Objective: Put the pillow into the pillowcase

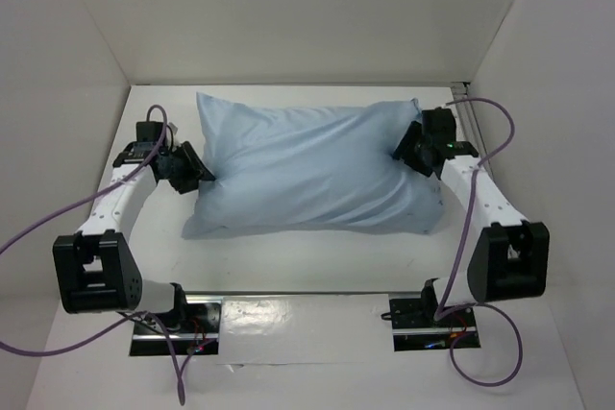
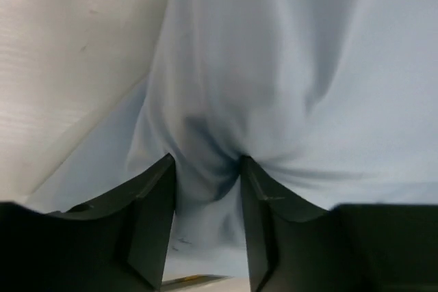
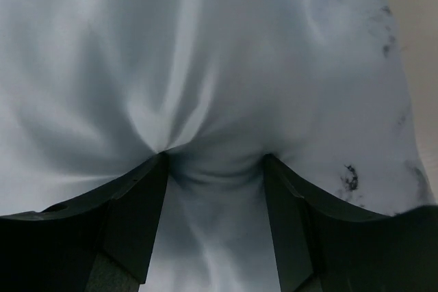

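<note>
The pale blue pillowcase (image 1: pixel 307 170) lies plump and full across the middle of the table, its long side running left to right. The pillow is hidden; no white cushion shows. My left gripper (image 1: pixel 204 178) presses into the pillowcase's left end. In the left wrist view its gripper (image 2: pixel 205 162) has a puckered wad of the pillowcase (image 2: pixel 287 66) squeezed between the fingers. My right gripper (image 1: pixel 402 149) digs into the upper right end. In the right wrist view its gripper (image 3: pixel 215 158) presses its parted fingers into the wrinkled pillowcase (image 3: pixel 205 52).
White walls (image 1: pixel 67 64) close in the table on the left, back and right. Purple cables (image 1: pixel 38 228) loop beside both arms. A metal rail (image 1: pixel 307 293) runs along the near edge between the arm bases. Dark specks (image 3: pixel 349 179) mark the cloth near the right fingers.
</note>
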{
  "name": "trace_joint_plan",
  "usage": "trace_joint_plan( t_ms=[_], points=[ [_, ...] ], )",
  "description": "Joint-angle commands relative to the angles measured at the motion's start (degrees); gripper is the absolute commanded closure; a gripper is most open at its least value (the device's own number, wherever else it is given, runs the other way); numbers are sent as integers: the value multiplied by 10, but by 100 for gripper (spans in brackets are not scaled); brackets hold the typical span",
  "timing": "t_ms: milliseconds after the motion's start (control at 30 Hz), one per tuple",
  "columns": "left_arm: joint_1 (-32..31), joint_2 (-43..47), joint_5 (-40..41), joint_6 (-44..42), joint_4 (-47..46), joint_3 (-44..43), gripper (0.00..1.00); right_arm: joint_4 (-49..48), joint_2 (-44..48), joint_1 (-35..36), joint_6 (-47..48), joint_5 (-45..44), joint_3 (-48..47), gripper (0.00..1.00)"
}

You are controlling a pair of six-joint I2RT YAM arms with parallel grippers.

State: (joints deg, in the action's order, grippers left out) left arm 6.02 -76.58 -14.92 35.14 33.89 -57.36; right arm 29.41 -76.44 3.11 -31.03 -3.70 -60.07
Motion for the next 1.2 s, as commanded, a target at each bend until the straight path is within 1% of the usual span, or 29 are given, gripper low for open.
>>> trace_joint_plan(
  t_ms=[0, 33, 67, 100, 133, 167, 200, 233, 267, 300, 333, 367, 433, 467, 500, 533, 567, 600, 633, 667, 700, 733, 767, 833, 900, 1000, 1067, 1133, 1167],
  points=[
    [-7, -51, -41, 4, -55, -23, 51, -71, -72, 44, -12, 41, -17, 35],
    [-7, -66, -48, 4, -69, -31, 62, -85, -128, 54, -12, 52, -32, 35],
    [-7, -95, -48, 12, -75, -50, 71, -94, -157, 65, -18, 57, -51, 35],
    [-7, -111, -48, 18, -81, -63, 75, -102, -186, 83, -23, 57, -104, 35],
    [-7, -126, -42, 26, -81, -77, 76, -102, -213, 91, -23, 57, -131, 35],
    [-1, -142, -42, 33, -81, -112, 76, -92, -260, 98, -23, 57, -164, 35],
    [-1, -165, -51, 33, -81, -129, 76, -80, -277, 104, -23, 57, -227, 35],
    [-1, -171, -42, 33, -81, -166, 76, -51, -293, 113, -23, 42, -255, 30],
    [5, -171, -28, 28, -60, -180, 73, -40, -293, 113, -23, 34, -284, 27],
    [5, -171, -18, 27, -54, -188, 68, -40, -279, 123, -23, 25, -284, 24],
    [14, -151, -7, 22, -54, -188, 62, -32, -264, 129, -23, -4, -279, 21],
    [28, -138, 12, 22, -45, -188, 42, -32, -220, 129, -23, -16, -266, 21],
    [41, -103, 24, 17, -39, -163, 15, -50, -165, 120, -29, -44, -190, 21],
    [46, -63, 46, 17, -39, -148, 7, -59, -135, 115, -29, -44, -157, 21],
    [46, -43, 66, 17, -39, -106, 1, -65, -78, 108, -34, -44, -126, 21],
    [51, -21, 87, 36, -39, -81, 1, -65, -53, 91, -40, -32, -65, 21],
    [51, 19, 112, 46, -50, -52, 1, -65, -31, 83, -40, -22, -38, 21],
    [51, 37, 122, 55, -60, -23, 1, -65, 6, 76, -47, -13, -15, 21],
    [51, 52, 131, 74, -72, 35, 1, -53, 21, 61, -58, 8, 26, 21],
    [51, 64, 121, 74, -109, 64, 1, -53, 32, 54, -58, 19, 43, 21],
    [51, 79, 121, 79, -123, 112, 1, -42, 51, 54, -63, 29, 69, 19],
    [51, 79, 133, 97, -137, 131, 1, -28, 57, 39, -68, 48, 80, 19],
    [51, 85, 128, 106, -152, 148, 1, -23, 57, 34, -69, 62, 90, 19],
    [45, 72, 131, 113, -182, 160, 1, -11, 70, 29, -69, 70, 117, 17],
    [39, 55, 180, 119, -182, 160, 1, 0, 70, 15, -69, 84, 133, 16],
    [39, 22, 208, 125, -189, 146, 1, 7, 70, 9, -69, 97, 159, 14],
    [39, 5, 219, 130, -207, 139, 1, -11, 54, 9, -69, 116, 165, 14],
    [39, -21, 226, 130, -231, 132, 1, -34, 36, 9, -63, 106, 172, 14],
    [34, -30, 226, 130, -232, 132, 3, -34, 36, 9, -56, 106, 172, 14]
  ],
)
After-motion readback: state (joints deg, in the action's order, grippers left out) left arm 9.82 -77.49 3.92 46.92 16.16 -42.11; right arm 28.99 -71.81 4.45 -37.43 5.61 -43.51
